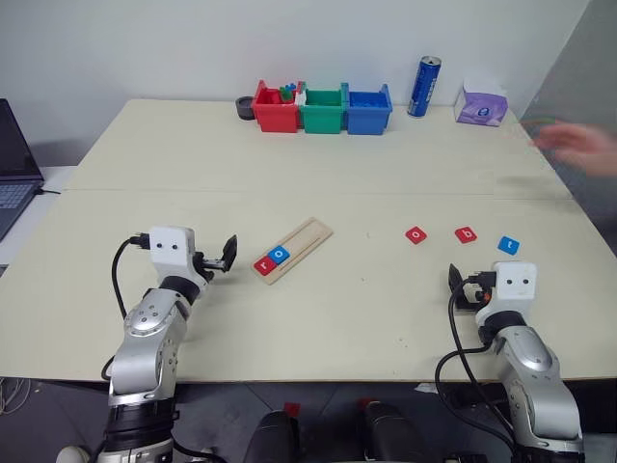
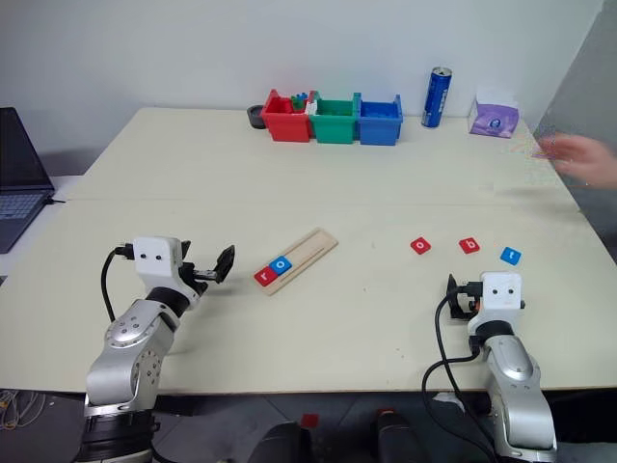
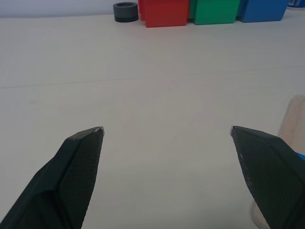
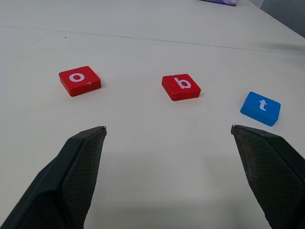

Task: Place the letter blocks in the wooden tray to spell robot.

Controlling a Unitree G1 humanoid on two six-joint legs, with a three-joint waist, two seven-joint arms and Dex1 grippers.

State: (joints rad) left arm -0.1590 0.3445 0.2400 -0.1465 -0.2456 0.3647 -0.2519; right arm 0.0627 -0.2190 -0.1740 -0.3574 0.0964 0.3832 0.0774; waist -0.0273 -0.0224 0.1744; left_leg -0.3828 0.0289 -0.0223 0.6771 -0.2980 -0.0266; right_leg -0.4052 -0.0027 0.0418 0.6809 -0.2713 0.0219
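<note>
The wooden tray [image 1: 307, 238] lies slanted in the middle of the table. A red "r" block [image 1: 263, 264] and a blue "o" block [image 1: 280, 255] sit side by side at its near end. Three letter blocks lie loose on the table to the right: a red "o" [image 4: 79, 80], a red "b" [image 4: 180, 87] and a blue "t" [image 4: 260, 108]. My left gripper [image 1: 224, 256] is open and empty, just left of the tray's near end. My right gripper [image 4: 167, 128] is open and empty too, a short way in front of the loose blocks.
Red [image 1: 276, 111], green [image 1: 323, 111] and blue [image 1: 368, 111] bins line the table's far edge, with a black ring [image 1: 245, 107], a blue can [image 1: 424, 86] and a purple tissue box [image 1: 482, 104]. A laptop [image 1: 12, 164] stands at the far left. A person's hand [image 1: 578, 145] hovers at the right edge.
</note>
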